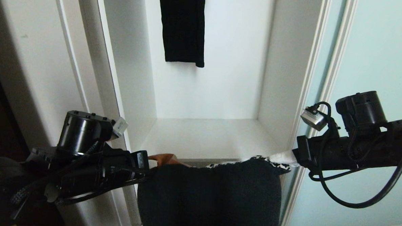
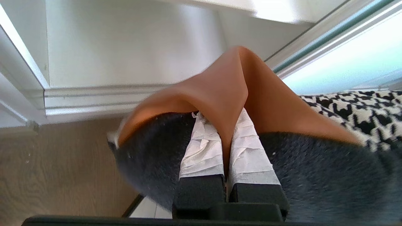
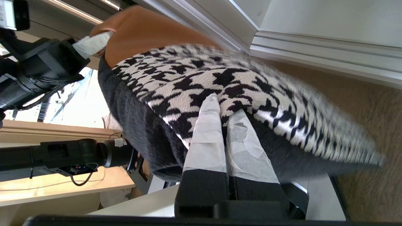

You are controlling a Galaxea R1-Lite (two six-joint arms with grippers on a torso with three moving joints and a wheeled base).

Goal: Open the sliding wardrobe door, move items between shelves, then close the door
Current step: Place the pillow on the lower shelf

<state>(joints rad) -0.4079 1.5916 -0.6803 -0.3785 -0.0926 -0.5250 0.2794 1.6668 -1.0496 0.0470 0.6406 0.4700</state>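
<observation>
An open white wardrobe compartment is seen ahead, its sliding wardrobe door [image 1: 376, 49] of pale aqua glass pushed aside to the right and a long black garment [image 1: 182, 25] hung against the back wall. A bare white shelf [image 1: 206, 137] is spread across the compartment, its front edge lying just beyond the cushion [image 1: 214, 198], which is held in the air in front of and slightly below that edge — not yet resting on anything.

The cushion is carried between both arms, black back upward, its width running parallel to the shelf's front edge. The left gripper [image 2: 224, 147] is clamped tight on the tan-orange corner, the taped fingers [image 2: 201, 150] pressed together with only fabric between them. The right gripper [image 3: 224, 125] is likewise closed fully on the opposite houndstooth corner, its fingers [image 3: 207, 138] pinching the seam.

Since the shelf lies straight ahead of the cushion and a little higher, the coming move is judged to be a joint lift and forward push, with neither arm nearer — both corners are held about level with the shelf's front edge.
</observation>
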